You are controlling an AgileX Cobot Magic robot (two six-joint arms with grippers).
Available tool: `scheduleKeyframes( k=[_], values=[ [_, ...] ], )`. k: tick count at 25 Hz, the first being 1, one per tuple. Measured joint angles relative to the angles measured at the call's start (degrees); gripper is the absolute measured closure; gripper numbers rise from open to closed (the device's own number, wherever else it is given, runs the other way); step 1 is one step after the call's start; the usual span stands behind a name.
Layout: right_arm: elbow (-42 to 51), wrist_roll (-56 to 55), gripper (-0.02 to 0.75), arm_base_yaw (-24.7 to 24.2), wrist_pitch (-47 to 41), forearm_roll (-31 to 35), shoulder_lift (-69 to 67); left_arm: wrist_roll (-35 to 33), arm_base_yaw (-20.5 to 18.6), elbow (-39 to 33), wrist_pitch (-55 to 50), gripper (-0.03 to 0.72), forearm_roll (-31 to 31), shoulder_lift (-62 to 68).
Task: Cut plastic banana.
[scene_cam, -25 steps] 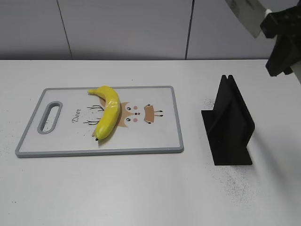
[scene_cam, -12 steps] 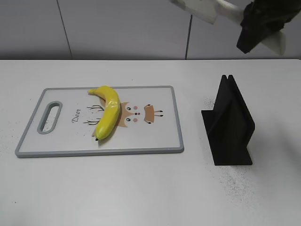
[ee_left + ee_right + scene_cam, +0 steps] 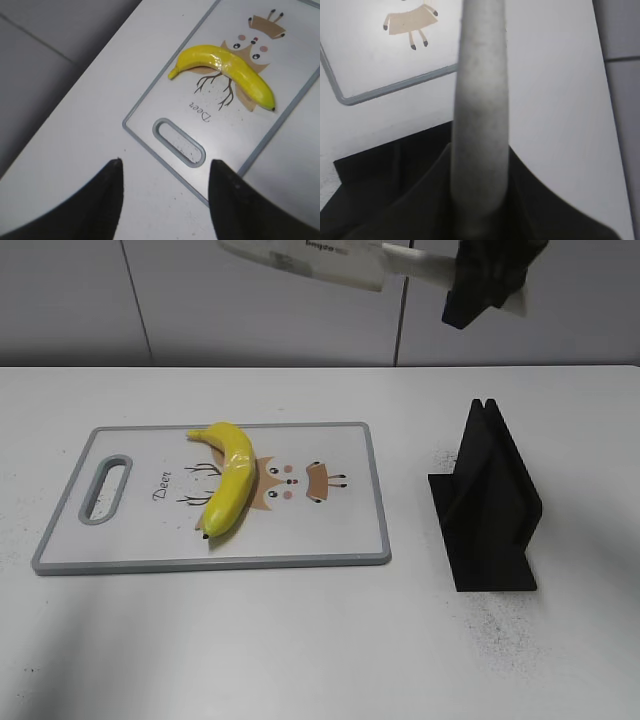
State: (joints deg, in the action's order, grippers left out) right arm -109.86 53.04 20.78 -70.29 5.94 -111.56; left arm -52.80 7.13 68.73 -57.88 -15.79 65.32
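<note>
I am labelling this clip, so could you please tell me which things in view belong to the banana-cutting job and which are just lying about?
Belonging to the job:
- plastic banana
- cutting board under it
- knife, held aloft by the right tool

Just lying about:
- black stand, empty, on the table

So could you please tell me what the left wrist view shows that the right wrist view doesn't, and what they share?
Only the left wrist view shows the banana lying on the board, the board's handle slot, and the open, empty left gripper above the table. Only the right wrist view shows the knife held in the right gripper, running up the frame, and the black stand beneath it. Both share the board with its deer print and the white table.
</note>
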Motion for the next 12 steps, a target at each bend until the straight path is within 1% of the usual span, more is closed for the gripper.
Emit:
scheduleKeyframes(
  k=[2,6,10,12],
  values=[
    [-2.5,2.76,0.575,0.81,0.0,0.05,-2.59,-3.24,2.44,4.25,-0.35,0.181,0.33,5.45],
    [-5.93,8.81,0.575,3.28,0.05,0.1,-6.65,-10.09,6.46,10.45,-1.21,0.182,0.83,14.3],
    [-6.77,12.13,0.575,5.07,0.11,0.24,-9.98,-12.9,9.8,15.53,-1.59,0.183,0.86,21.69],
    [-6.84,13.38,0.575,5.42,0.17,0.3,-11.33,-14.02,10.86,17.49,-1.67,0.183,0.86,24.85]
  ],
)
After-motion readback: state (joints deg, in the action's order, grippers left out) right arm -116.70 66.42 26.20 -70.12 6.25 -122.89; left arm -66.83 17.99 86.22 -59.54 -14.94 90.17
